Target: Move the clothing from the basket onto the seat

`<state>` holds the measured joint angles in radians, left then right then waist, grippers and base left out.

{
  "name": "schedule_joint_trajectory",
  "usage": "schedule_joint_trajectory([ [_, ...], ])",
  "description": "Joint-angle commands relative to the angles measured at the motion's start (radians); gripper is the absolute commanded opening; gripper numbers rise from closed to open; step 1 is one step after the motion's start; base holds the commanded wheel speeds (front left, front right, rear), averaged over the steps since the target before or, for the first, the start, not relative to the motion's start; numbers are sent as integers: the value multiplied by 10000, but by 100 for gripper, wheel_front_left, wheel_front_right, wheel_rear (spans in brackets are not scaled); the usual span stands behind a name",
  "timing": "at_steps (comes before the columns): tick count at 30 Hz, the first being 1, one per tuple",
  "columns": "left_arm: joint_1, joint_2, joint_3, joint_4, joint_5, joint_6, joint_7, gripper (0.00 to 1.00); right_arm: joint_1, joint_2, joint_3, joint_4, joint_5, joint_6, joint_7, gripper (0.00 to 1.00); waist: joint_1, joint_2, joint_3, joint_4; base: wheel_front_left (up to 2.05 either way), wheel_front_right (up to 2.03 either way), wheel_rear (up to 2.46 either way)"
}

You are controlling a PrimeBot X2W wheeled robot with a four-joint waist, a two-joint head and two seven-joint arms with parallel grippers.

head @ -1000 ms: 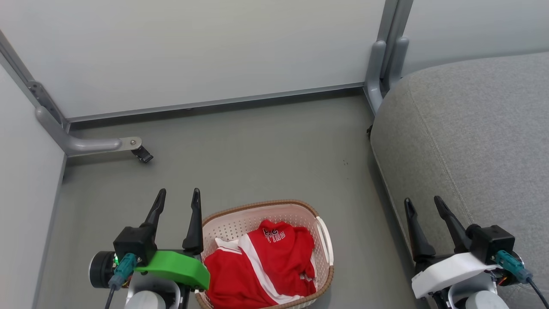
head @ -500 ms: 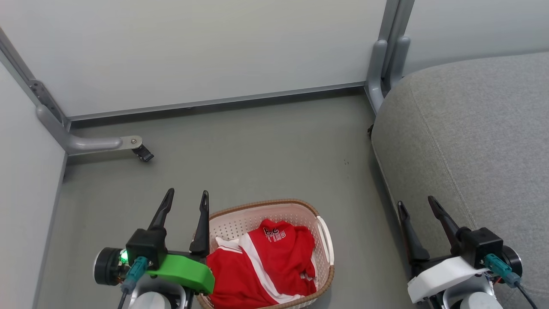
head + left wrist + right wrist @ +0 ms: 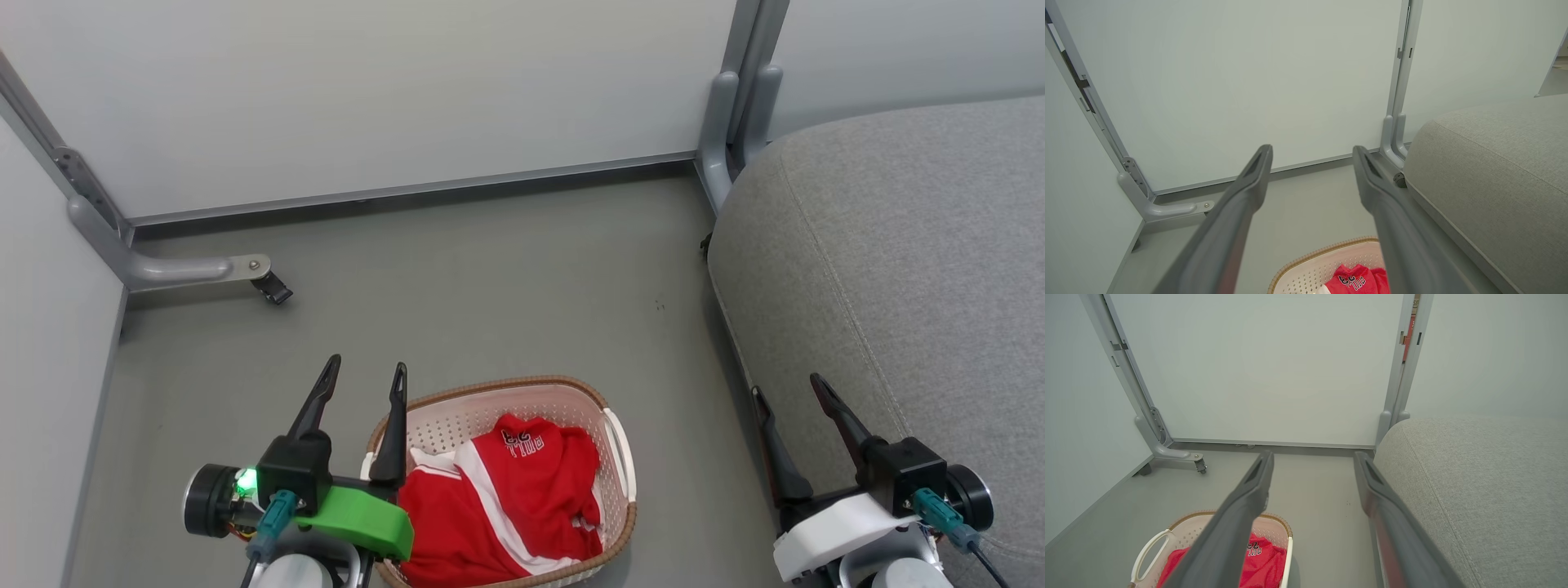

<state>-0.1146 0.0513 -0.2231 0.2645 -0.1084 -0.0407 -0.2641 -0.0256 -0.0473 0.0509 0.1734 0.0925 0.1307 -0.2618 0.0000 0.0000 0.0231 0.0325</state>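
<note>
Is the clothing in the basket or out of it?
In. The red clothing lies crumpled inside the basket, which stands on the floor.

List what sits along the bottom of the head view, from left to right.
The left gripper → basket → right gripper.

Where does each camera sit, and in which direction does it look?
Head view: on the head, looking forward and down at basket, clothing and seat; left gripper and right gripper show, open.
Left wrist view: on the left wrist, looking along its fingers toward the wall panel.
Right wrist view: on the right wrist, along its fingers, toward that panel.
Shared: all three show basket, clothing, seat.
</note>
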Motion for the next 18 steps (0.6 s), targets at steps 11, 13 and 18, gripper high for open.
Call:
schedule_joint_trajectory([
  [11, -286, -3, -10, 144, 114, -111, -7, 100, -57, -55, 56, 13, 35, 0, -49, 100, 0, 0, 138, -65, 0, 0, 0],
  [13, -398, -1, -48, 233, 178, -165, -9, 100, -136, -56, 90, -9, 30, -1, -49, 100, 0, 0, 232, -140, 0, 0, 0],
  [18, -940, 107, -164, 592, 347, -367, -9, 100, -346, -56, 162, -112, 58, -1, -49, 100, 0, 0, 606, -471, 0, 0, 0],
])
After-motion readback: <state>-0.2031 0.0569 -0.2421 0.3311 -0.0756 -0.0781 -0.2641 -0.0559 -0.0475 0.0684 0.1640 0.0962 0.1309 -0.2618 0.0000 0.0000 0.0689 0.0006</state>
